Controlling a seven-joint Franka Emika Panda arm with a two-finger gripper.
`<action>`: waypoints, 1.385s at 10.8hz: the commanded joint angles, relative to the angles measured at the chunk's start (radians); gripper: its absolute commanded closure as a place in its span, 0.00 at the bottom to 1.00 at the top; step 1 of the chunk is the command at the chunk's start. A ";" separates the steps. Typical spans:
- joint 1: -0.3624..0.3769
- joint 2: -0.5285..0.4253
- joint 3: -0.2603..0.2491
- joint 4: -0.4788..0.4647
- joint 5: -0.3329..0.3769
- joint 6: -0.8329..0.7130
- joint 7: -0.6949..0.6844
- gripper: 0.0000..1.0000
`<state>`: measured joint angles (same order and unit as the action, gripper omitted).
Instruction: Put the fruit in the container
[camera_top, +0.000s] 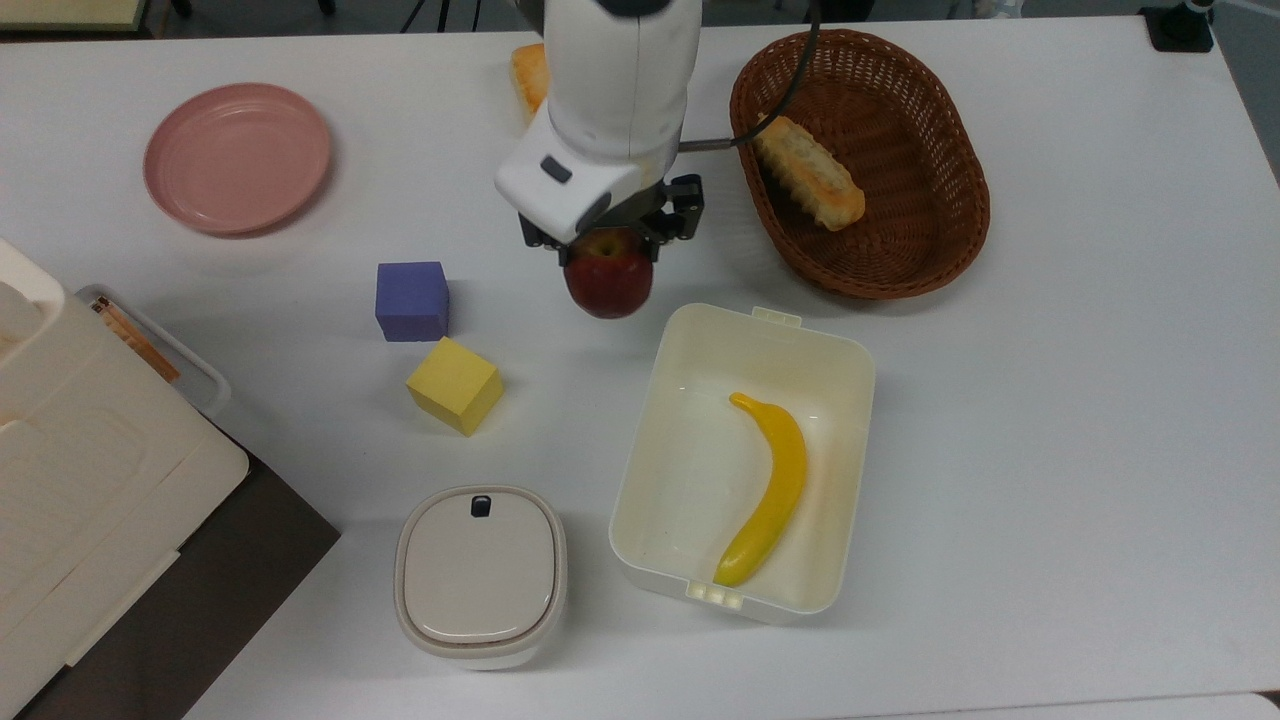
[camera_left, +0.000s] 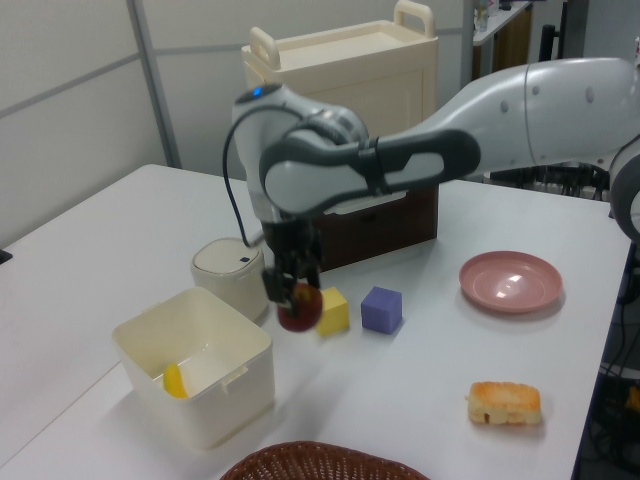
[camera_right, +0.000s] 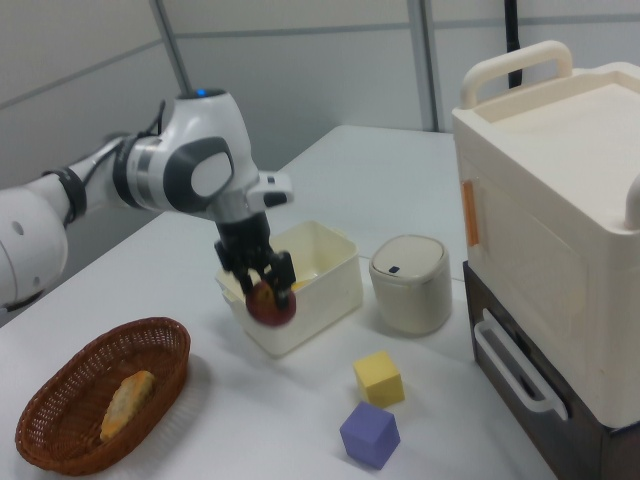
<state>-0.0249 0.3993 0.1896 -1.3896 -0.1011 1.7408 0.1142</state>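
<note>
Apple (camera_top: 608, 283): dark red, round, smooth; judged rigid, light, likely slippery under narrow pads.
Grip point: across the upper half near the stem, as currently taken; a lower, wider hold judged more secure.
Gripper (camera_top: 607, 240): fingers closed on the apple, lifted off the table.
Location: in the air just beside the tub (camera_top: 843, 357), near its clip-tab short side, not yet over the opening.
Tub contents: one banana (camera_top: 770, 487).
Count: one apple, one tub, one wicker basket (camera_top: 940, 120), two bread pieces, two cubes, one pink plate (camera_top: 237, 157), one lidded white box (camera_top: 481, 574).
</note>
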 joint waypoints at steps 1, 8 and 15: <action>0.020 -0.017 -0.001 0.038 0.080 0.222 0.248 0.98; 0.060 -0.022 -0.015 0.032 0.044 0.375 0.422 0.00; -0.070 -0.114 -0.016 0.030 -0.046 -0.145 -0.150 0.00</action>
<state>-0.0509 0.3238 0.1785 -1.3415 -0.1189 1.6802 0.0988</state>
